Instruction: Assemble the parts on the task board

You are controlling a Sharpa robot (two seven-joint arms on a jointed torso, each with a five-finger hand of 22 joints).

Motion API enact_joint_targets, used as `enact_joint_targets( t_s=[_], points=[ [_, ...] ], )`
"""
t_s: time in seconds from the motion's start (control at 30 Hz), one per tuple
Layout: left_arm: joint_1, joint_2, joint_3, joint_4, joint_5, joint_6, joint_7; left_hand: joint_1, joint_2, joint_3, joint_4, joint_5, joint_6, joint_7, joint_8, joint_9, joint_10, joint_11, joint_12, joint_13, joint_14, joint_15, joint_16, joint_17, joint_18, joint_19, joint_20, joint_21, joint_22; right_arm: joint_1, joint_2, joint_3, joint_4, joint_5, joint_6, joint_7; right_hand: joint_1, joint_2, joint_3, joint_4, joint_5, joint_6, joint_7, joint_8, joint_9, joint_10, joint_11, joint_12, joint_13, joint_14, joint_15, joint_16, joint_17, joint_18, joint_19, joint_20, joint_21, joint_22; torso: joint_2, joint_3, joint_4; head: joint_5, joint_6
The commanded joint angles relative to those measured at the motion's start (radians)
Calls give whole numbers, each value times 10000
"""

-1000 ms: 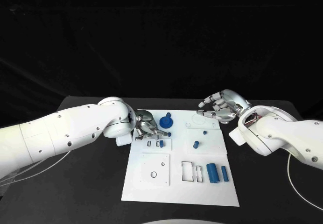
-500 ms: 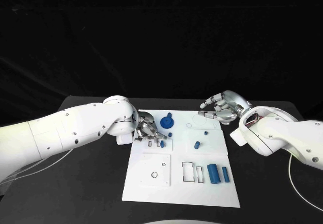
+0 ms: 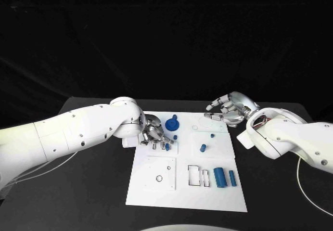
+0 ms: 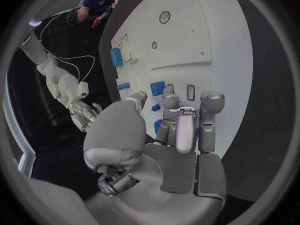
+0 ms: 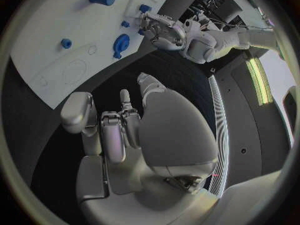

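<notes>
Your left hand [image 3: 154, 134] hovered part open over a small blue part [image 3: 167, 147] on the task board [image 3: 186, 192], moving slightly. Your right hand [image 3: 227, 109] hovered beside the board's far corner, fingers curled apart, holding nothing.

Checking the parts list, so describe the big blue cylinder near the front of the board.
The big blue cylinder looks like smooth plastic and lies on its side on the white board, near the front right. A thinner blue rod lies alongside it, and two outlined rectangular slots sit on its other side. Neither hand touches it.
</notes>
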Motion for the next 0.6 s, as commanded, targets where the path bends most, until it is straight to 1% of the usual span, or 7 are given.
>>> enact_joint_targets(
  t_s=[0.03,0.27,0.37,0.5,0.6],
  points=[
    [14,42,1,5,-24,204,-9,15,85,-37,-16,4,-72,-15,61,17,52,-4,61,8,448,-64,4,711,-87,18,-1,67,1,1,17,2,-7,-35,142,-47,-86,30,-13,-8,-17,-65,17,36,9,-43,-38,-63,989,832,-44,-68,1720,156,1,-64,-52,-8,1,-1,-6,0,-13],
    [15,88,-8,-64,-24,187,-29,149,161,4,-24,43,-111,-20,106,81,-5,-9,45,-45,446,-67,3,709,-85,-2,0,85,11,1,5,1,-24,-47,160,-89,-99,46,-8,-1,-15,-70,17,48,14,-53,-38,-74,977,831,-45,-70,1715,154,5,-65,-48,-2,-10,-5,16,4,-29],
    [15,116,-14,-99,-24,213,-20,214,194,25,-27,58,-125,-22,124,108,-25,-11,41,-63,445,-68,3,707,-88,-1,-1,100,33,1,7,1,-33,-52,167,-102,-99,46,-8,-1,-15,-70,17,48,14,-53,-38,-74,977,831,-45,-70,1715,154,5,-65,-48,-2,1,-9,3,20,-34],
    [15,136,-30,-124,-24,261,-2,329,218,54,-33,74,-149,-24,145,143,-40,-12,48,-68,445,-70,4,707,-86,-15,-1,108,35,1,13,1,-36,-73,177,-119,-99,46,-8,-1,-15,-70,17,48,14,-53,-38,-74,977,831,-45,-70,1715,154,5,-65,-48,-2,-1,-3,-10,1,-48],
    [15,128,-40,-123,-24,281,13,399,210,62,-39,77,-159,-24,157,164,-44,-14,57,-64,445,-71,4,707,-87,-18,0,117,45,1,15,1,-35,-95,184,-129,-100,53,-3,-2,-13,-72,16,55,18,-55,-39,-76,975,832,-46,-69,1718,157,-1,-66,-64,-14,-1,-3,-15,25,-73]
  ],
)
